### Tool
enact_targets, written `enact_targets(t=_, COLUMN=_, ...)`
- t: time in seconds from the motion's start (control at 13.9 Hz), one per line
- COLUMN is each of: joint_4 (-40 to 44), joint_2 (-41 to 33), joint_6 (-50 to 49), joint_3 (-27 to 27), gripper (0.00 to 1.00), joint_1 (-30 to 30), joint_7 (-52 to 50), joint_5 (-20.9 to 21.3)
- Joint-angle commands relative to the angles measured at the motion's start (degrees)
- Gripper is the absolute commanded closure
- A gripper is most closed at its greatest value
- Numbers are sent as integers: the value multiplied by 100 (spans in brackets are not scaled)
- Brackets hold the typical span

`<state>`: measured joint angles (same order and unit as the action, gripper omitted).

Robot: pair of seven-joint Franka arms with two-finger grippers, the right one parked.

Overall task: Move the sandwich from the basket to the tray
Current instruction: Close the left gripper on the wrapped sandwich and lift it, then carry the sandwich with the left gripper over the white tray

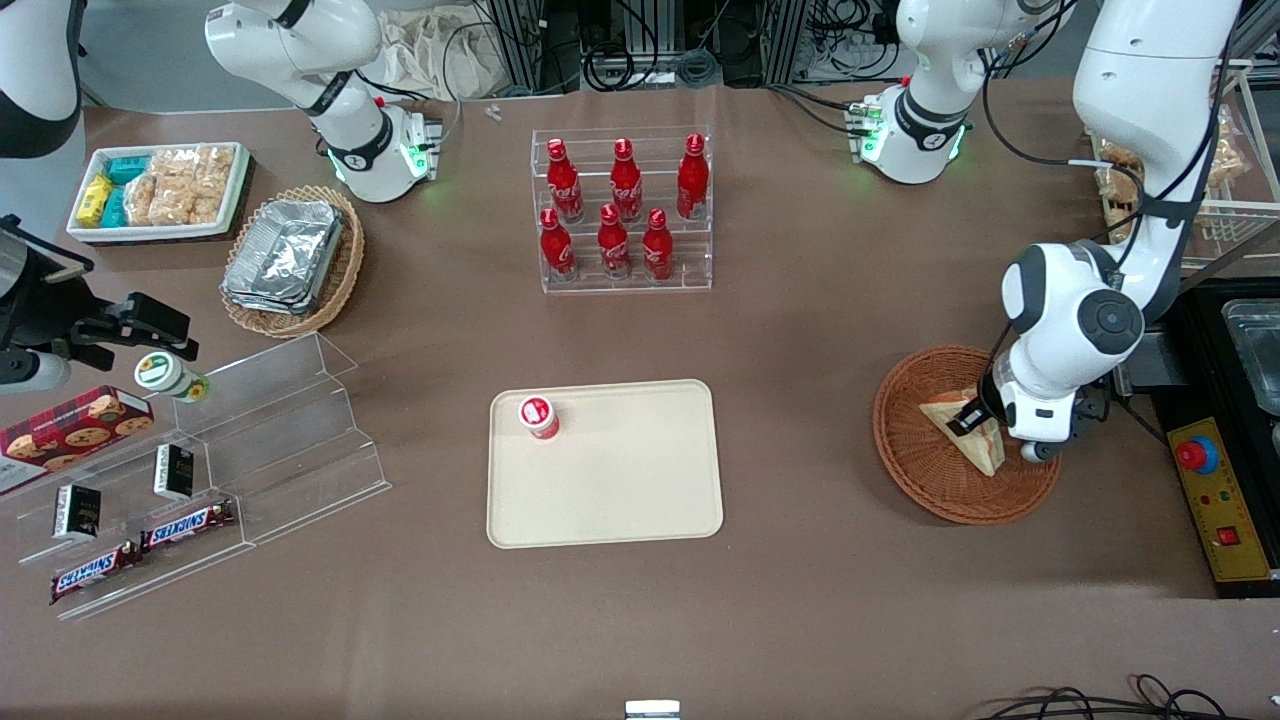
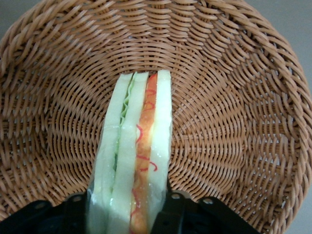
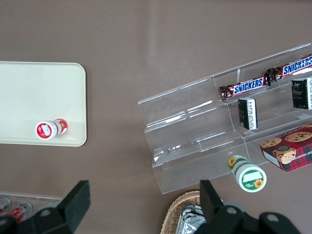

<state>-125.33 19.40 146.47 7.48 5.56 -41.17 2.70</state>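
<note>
We read "SNICKERS" on two bars [image 1: 140,547] in clear step rack [image 1: 250,440]. Six red cola bottles [image 1: 620,215] stand in clear stand. Brown table [image 1: 800,330], smooth. Beige flat tray [image 1: 620,490] holds red-capped cup [image 1: 538,416] at its 10 o'clock corner. Gripper [image 2: 127,207] down in round woven basket [image 1: 925,470], fingers [image 2: 168,212] squeezing sandwich [image 2: 136,156], which sits in basket.

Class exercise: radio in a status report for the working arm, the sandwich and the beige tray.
Gripper down in round reddish-brown wicker basket, fingers astride triangular white-bread sandwich. Sandwich not lifted. Flat beige plastic tray holds one small red-capped bottle.
</note>
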Motion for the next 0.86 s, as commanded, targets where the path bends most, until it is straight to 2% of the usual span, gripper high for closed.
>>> enact_targets(t=0.0, joint_4=-106, joint_2=-67, joint_6=136, joint_3=51, gripper=100, joint_1=77, joint_7=82, joint_5=100)
enact_targets(t=0.14, joint_4=43, joint_2=-181, joint_6=-108, joint_3=51, gripper=100, joint_1=77, joint_7=318, joint_5=100)
enact_targets(t=0.36, joint_4=753, joint_2=-375, joint_6=-1363, joint_3=51, gripper=100, joint_1=77, joint_7=688, joint_5=117)
enact_targets(t=0.65, joint_4=2263, joint_2=-375, joint_6=-3208, joint_3=69, gripper=100, joint_1=25, joint_7=1276, joint_5=169)
enact_targets(t=0.79, joint_4=3072, joint_2=-288, joint_6=-4123, joint_3=148, gripper=100, joint_1=-97, joint_7=1506, joint_5=520)
